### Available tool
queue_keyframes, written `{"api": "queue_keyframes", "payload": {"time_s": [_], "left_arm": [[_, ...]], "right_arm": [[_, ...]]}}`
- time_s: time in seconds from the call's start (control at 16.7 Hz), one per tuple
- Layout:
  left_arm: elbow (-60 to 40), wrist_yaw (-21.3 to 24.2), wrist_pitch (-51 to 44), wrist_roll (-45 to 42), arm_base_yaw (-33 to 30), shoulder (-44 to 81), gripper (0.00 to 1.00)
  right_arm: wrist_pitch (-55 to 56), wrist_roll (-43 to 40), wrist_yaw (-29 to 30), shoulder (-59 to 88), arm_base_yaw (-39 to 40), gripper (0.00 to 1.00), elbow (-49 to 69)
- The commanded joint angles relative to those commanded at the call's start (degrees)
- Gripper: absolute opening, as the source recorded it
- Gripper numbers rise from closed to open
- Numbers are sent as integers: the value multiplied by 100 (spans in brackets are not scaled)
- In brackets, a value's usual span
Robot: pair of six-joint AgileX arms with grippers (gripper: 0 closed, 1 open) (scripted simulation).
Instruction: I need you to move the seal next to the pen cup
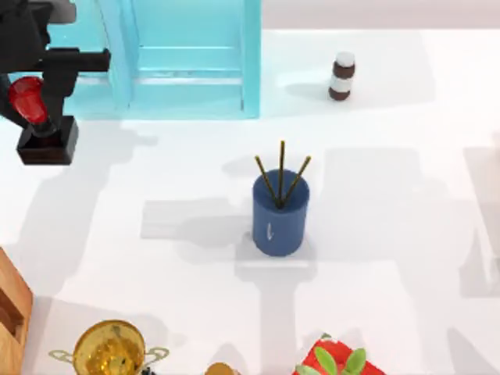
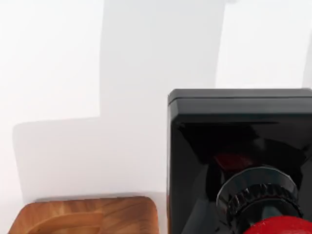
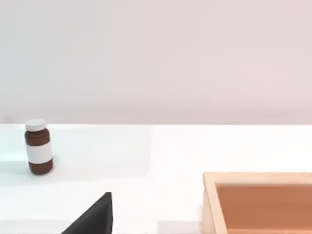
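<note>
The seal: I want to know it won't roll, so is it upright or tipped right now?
Upright. In the top view the seal is upright, red knob up-left of its black base, at the left gripper.

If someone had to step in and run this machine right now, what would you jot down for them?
Left hand: at the top view's far left, at the seal, apparently holding its red knob.
Right arm: parked off the top view's right; its wrist view takes in the brown-and-white bottle.
Seal: far left of the table; whether its black base is lifted or resting, I cannot tell.
Pen cup: upright mid-table, three pencils in it, well apart from the seal.
Done: seal reached.
Left: carry it right, set it down beside the cup, let go.
</note>
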State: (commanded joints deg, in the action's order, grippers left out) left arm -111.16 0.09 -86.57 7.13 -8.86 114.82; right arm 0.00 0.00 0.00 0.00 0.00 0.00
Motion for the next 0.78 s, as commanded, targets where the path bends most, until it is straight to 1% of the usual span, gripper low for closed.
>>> {"api": "queue_keyframes", "payload": {"time_s": [0.42,0.6,0.78], "left_arm": [[-85,4,-66,139,-127,13,0],[-220,3,-127,687,-706,79,0],[-326,19,-204,1590,-1612,147,0]], "right_arm": [[0,0,0,0,0,100,0],[0,0,0,0,0,100,0],[0,0,0,0,0,100,0]]}}
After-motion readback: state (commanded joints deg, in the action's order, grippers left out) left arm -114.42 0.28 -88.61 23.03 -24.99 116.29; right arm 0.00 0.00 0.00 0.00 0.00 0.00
